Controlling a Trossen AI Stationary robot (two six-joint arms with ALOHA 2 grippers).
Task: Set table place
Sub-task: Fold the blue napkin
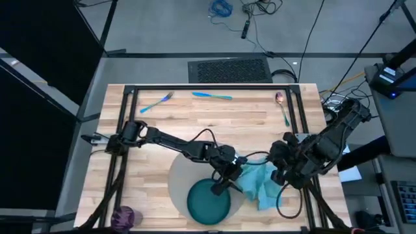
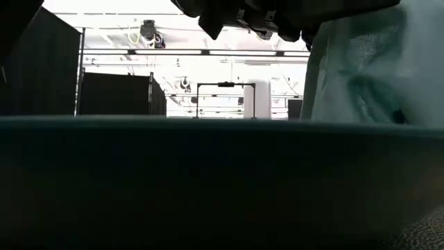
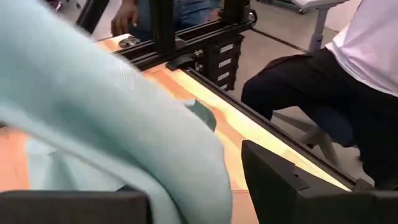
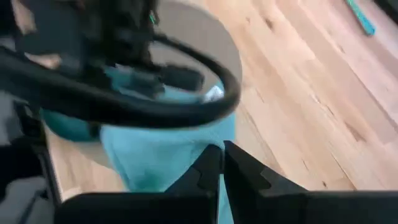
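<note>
Both arms are crowded over the near right part of the table [image 1: 162,120]. The left gripper [image 1: 224,184] reaches across the grey mat [image 1: 177,182] to the rim of the teal plate [image 1: 208,203], and the light blue napkin [image 1: 259,183] is draped past its wrist camera, apparently caught in its grasp; I cannot tell how firmly. The right gripper [image 4: 222,163] sits at the napkin's other side, fingers pressed together with almost no gap, the cloth under or just ahead of the tips. Whether they actually pinch cloth I cannot tell.

The napkin lies bunched, partly on the mat just right of the plate. The fork [image 1: 156,102], knife [image 1: 212,96] and spoon [image 1: 282,107] are well apart along the far edge; the purple cup [image 1: 125,216] sits at the near left corner.

Risks as I judge them:
- Two grippers on one cloth: uneven pulling could drag it onto the plate or off the near edge.
- The left gripper is close to the plate rim, so a sideways move could shove the plate off centre.
- A cable of the left arm loops across the right wrist view, close to the cloth; the arms could snag.
- A seated person [image 3: 348,81] is just beyond the table edge.
</note>
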